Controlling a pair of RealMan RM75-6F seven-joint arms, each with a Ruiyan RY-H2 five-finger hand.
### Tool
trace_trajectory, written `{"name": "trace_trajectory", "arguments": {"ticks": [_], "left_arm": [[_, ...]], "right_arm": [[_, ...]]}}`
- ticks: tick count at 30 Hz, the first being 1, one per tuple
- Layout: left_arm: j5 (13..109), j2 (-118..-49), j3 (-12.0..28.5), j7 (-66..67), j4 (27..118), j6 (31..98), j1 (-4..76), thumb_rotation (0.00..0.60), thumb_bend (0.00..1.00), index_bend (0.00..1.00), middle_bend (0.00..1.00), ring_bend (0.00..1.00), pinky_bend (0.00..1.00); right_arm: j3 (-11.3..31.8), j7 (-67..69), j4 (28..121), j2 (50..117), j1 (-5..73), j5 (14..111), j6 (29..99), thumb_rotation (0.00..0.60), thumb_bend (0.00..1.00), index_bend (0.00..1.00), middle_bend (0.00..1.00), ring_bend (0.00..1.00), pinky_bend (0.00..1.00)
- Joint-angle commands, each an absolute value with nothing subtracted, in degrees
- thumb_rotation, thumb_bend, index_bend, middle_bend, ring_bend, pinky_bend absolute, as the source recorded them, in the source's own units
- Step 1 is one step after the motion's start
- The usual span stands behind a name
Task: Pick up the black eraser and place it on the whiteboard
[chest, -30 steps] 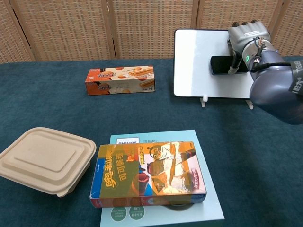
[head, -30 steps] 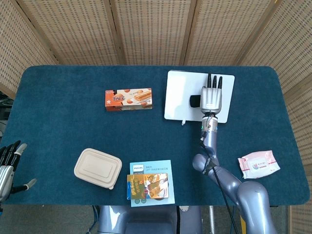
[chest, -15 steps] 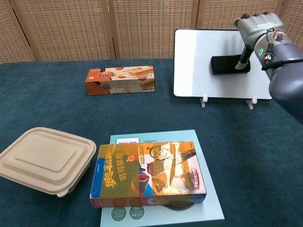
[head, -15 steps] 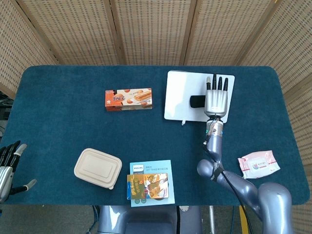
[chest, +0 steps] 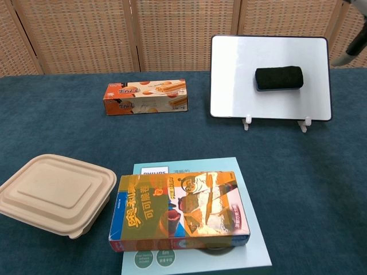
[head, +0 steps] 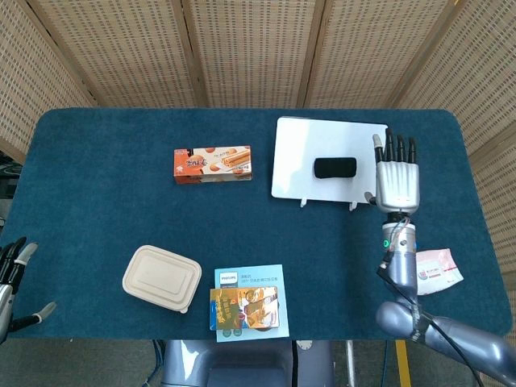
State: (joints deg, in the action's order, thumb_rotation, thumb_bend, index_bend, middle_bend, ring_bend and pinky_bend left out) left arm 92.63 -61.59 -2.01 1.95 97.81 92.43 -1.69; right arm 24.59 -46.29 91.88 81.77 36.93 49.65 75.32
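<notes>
A: Where does the eraser point(head: 334, 168) lie, and what holds it?

B: The black eraser rests flat on the whiteboard point(head: 294, 153), toward its right half, and nothing holds it. In the chest view the eraser point(chest: 278, 78) sits alone on the whiteboard point(chest: 235, 80), with no hand over it.

A: What has changed in the last second?

B: A second ago the right hand point(head: 396, 177) lay over the eraser on the board. It has since drawn off to the right and now sits just beside the board's right edge, above the blue surface point(head: 105, 201), fingers point(head: 390, 147) straight, spread and holding nothing (the eraser has kept its place as the hand withdrew).

A: And the left hand?

B: The left hand point(head: 10, 274) shows only at the lower left edge of the head view, well apart from the board, fingers apart and empty.

A: What does this mean for the task?

B: Judged from how things lie, the placement is done; only the retreat of the right arm appears to remain. The biscuit box point(head: 213, 164) and lunch box point(head: 161, 278) stay untouched.
</notes>
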Motion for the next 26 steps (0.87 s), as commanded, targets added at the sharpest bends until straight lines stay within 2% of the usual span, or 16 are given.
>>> {"name": "trace_trajectory", "arguments": {"ticks": [1,4,10,19,26], "left_arm": [[92.9,-61.6,-1.9,2.2,97.9,92.9,-1.9,0.6,0.0,0.0,0.0,0.0,0.0],[92.8,-61.7,-1.8,2.6,97.9,92.9,-1.9,0.6,0.0,0.0,0.0,0.0,0.0],[92.9,-62.0,-1.9,3.4,97.9,92.5,-1.9,0.6,0.0,0.0,0.0,0.0,0.0],[93.1,-62.1,-1.9,3.3,97.8,92.8,-2.1,0.6,0.0,0.0,0.0,0.0,0.0],[93.0,-62.1,-1.5,2.6,97.4,93.3,-2.3,0.6,0.0,0.0,0.0,0.0,0.0]], "right_arm": [[18.9,-25.8,97.3,73.1,28.2,62.8,74.0,0.6,0.05,0.0,0.0,0.0,0.0],[14.5,-14.2,94.6,70.4,23.6,73.0,77.0,0.6,0.04,0.0,0.0,0.0,0.0],[8.3,-3.9,86.1,70.1,17.9,82.6,83.5,0.6,0.04,0.03,0.0,0.0,0.0],[2.8,4.7,79.0,70.2,12.0,89.5,90.1,0.6,0.04,0.07,0.0,0.0,0.0],[2.4,6.9,77.8,69.6,9.9,91.1,93.1,0.6,0.04,0.08,0.0,0.0,0.0]]}}
